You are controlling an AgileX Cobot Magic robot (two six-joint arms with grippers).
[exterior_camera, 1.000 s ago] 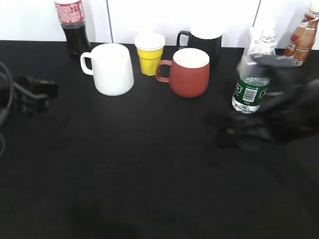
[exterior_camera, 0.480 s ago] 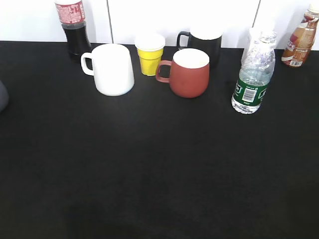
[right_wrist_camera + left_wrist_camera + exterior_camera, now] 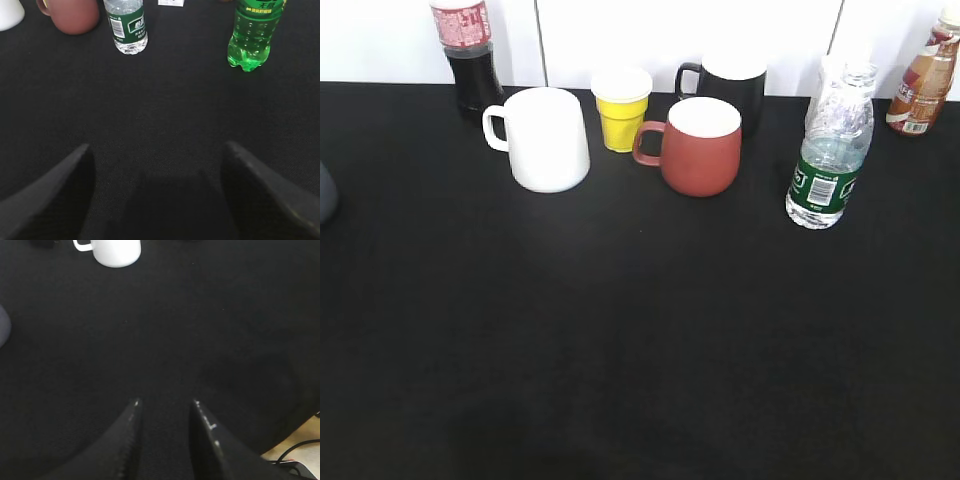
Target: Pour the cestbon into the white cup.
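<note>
The cestbon, a clear ribbed bottle with a dark green label, stands upright at the right of the black table; it also shows in the right wrist view. The white cup stands at the back left, handle to the left, and shows at the top of the left wrist view. Neither gripper is in the exterior view. My left gripper is open and empty over bare table, far from the cup. My right gripper is wide open and empty, well short of the cestbon.
A red-brown mug, a small yellow cup and a black mug stand between cup and bottle. A cola bottle is at the back left, a brown drink bottle at the back right. A green soda bottle stands right of the cestbon.
One second ago both arms were in the exterior view, the right one blurred beside the cestbon. Both have withdrawn out of that view. The bottle and cups stand as before.
</note>
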